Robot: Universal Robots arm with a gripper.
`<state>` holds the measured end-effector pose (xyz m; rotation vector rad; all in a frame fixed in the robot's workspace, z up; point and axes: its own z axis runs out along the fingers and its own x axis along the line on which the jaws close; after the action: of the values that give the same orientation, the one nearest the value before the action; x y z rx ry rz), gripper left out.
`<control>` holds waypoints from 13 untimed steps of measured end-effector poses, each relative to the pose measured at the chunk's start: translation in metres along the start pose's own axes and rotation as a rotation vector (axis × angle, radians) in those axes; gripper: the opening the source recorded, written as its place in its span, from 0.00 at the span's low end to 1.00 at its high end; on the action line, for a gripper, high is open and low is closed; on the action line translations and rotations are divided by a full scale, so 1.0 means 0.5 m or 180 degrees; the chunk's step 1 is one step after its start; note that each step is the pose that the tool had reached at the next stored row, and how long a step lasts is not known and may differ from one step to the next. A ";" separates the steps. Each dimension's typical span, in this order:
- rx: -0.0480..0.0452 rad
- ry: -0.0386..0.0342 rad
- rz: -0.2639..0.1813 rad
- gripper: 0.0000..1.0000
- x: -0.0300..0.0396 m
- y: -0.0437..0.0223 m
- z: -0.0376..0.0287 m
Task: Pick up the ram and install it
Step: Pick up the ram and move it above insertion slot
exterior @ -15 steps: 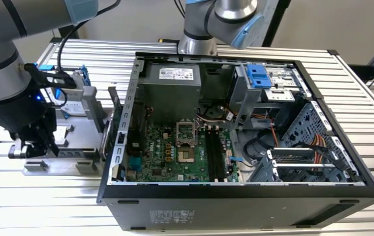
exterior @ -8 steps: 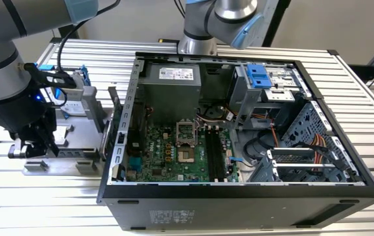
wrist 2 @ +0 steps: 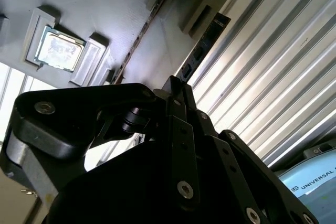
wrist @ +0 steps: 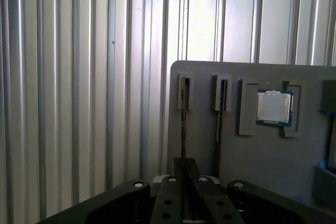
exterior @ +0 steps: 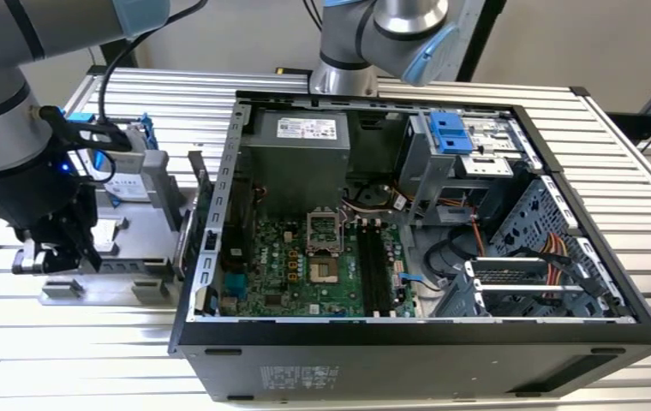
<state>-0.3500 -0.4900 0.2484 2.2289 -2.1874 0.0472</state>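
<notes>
Tabletop (exterior: 646,171) of ribbed metal carries everything. On it lies the open computer case (exterior: 417,351) with its motherboard (exterior: 291,265) facing up. The long black memory slots (exterior: 377,270) run at three o'clock from the processor socket (exterior: 325,272) and look empty, as far as I can judge. The arm (exterior: 6,154) reaches down on the exterior view's left, at nine o'clock from the case, over a grey parts tray (exterior: 131,272). The gripper (exterior: 57,257) hangs low above that tray.

In the first wrist view the ram (wrist: 183,119) hangs on edge above one of the tray's narrow slots. A second stick (wrist: 219,114) stands in the slot just beside it, and a processor chip (wrist: 273,106) lies in a recess further along. The jaws are drawn in close on either side of the ram's upper edge — pinching it, I judge, since the thin board runs straight in between them with no gap to see.

The step in hand is the pick-up: the grip looks made, and the ram is already out of its slot, but nothing of the install has begun. Freeing it called for a straight pull along the slot without tilt or twist, because the neighbouring stick is so near. The carry then runs towards three o'clock — across to the memory slots in the case.
</notes>
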 end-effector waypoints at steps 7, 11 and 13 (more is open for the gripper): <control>0.0000 0.0002 0.0000 0.00 0.000 0.000 -0.009; 0.0000 0.0005 0.0000 0.00 0.000 0.000 -0.015; 0.0000 0.0006 0.0000 0.00 0.001 0.000 -0.017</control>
<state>-0.3500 -0.4900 0.2571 2.2279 -2.1865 0.0494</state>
